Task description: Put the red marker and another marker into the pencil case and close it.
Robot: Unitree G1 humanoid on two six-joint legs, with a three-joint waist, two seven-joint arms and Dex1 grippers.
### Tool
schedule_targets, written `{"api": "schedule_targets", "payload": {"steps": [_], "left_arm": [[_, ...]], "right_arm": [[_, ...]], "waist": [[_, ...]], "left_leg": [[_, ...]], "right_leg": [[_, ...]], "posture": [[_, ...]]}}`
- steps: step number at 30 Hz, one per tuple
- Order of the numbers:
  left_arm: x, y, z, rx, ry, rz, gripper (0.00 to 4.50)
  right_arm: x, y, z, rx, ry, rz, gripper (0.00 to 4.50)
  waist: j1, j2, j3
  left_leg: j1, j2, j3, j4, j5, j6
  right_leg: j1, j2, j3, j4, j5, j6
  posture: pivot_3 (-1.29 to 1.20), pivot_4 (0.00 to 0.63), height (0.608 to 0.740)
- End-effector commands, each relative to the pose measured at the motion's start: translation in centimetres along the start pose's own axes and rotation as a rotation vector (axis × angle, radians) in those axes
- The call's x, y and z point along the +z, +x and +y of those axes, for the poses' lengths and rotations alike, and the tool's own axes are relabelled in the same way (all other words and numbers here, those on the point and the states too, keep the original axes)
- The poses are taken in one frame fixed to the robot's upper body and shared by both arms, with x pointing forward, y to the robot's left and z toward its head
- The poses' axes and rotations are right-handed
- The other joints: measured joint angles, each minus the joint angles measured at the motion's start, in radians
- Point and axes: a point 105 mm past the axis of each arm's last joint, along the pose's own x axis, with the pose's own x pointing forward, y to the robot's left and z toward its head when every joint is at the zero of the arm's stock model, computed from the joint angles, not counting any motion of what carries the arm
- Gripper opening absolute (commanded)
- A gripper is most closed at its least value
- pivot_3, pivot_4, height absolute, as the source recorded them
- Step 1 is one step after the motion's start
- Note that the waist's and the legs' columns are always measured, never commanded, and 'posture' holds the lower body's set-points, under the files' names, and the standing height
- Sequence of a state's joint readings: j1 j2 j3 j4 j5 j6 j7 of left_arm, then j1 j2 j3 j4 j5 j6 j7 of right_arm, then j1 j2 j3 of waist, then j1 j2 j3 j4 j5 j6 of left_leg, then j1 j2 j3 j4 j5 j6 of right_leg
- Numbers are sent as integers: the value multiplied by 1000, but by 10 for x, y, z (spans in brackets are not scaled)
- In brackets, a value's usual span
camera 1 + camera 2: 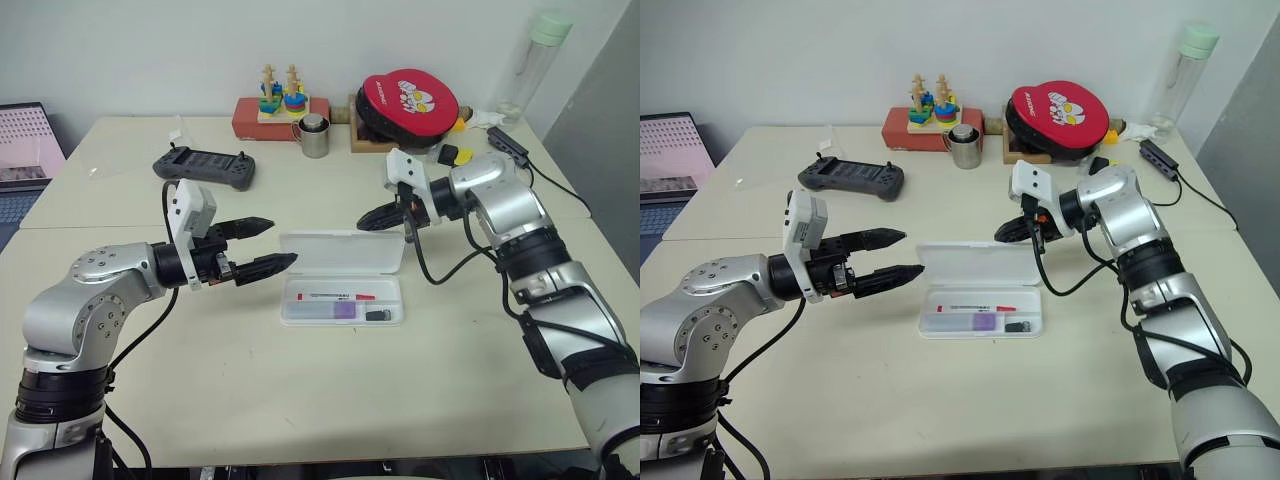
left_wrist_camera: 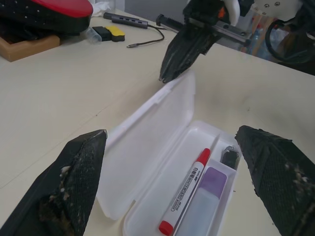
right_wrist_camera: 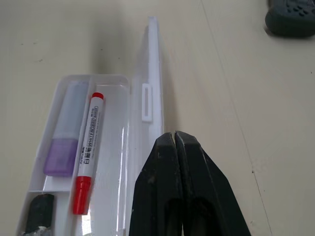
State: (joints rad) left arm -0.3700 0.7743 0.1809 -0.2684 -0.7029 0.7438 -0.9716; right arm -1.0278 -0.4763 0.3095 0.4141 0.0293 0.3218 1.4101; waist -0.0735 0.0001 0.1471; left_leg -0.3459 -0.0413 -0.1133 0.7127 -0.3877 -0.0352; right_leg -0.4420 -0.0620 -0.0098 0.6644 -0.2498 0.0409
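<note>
1. Pale table (image 1: 300, 400) fills the scene, with clutter at its far edge: a red pad (image 1: 408, 100), a metal cup (image 1: 314, 136), a grey controller (image 1: 204, 168)
2. Left gripper (image 1: 262, 248) hangs just left of the case, fingers well apart, pointing right toward it and holding nothing
3. Right gripper (image 1: 372, 220) comes in from the far right, fingers pressed together and empty; its tip sits at the far right end of the raised lid, close to or touching the top edge, on the lid's far side
4. Case (image 1: 342, 280) lies in the middle of the table, long axis left to right, tray near, lid standing up along the far hinge side
5. Red marker (image 1: 335, 297) lies in the tray along the case's length, on the lid side
6. Lilac marker (image 1: 325, 312) lies beside it on the near side, so both are already in
7. Judgement: only closing is left. The lid must swing toward the near side, and the right gripper, behind the lid, looks better placed to push it; the left could steady the case
</note>
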Motion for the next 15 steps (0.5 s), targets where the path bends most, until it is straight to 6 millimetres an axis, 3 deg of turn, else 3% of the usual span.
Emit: {"api": "schedule_targets", "payload": {"steps": [1, 10, 15], "left_arm": [[8, -2, -4, -17, 31, 0, 4500], [4, -2, -8, -45, 26, 31, 4500], [4, 1, -7, -55, 27, 35, 4500]], "right_arm": [[-22, 17, 28, 85, 8, 83, 39], [-54, 35, 59, 139, 26, 200, 39], [-71, 34, 62, 120, 18, 280, 39]], "waist": [[1, 0, 0], [11, 0, 0], [17, -1, -1]], "left_leg": [[0, 0, 0, 0, 0, 0], [0, 0, 1, 0, 0, 0], [1, 0, 1, 0, 0, 0]], "right_leg": [[0, 0, 0, 0, 0, 0], [-1, 0, 0, 0, 0, 0], [1, 0, 0, 0, 0, 0]], "posture": [[0, 150, 740], [0, 150, 740], [0, 150, 740]]}}
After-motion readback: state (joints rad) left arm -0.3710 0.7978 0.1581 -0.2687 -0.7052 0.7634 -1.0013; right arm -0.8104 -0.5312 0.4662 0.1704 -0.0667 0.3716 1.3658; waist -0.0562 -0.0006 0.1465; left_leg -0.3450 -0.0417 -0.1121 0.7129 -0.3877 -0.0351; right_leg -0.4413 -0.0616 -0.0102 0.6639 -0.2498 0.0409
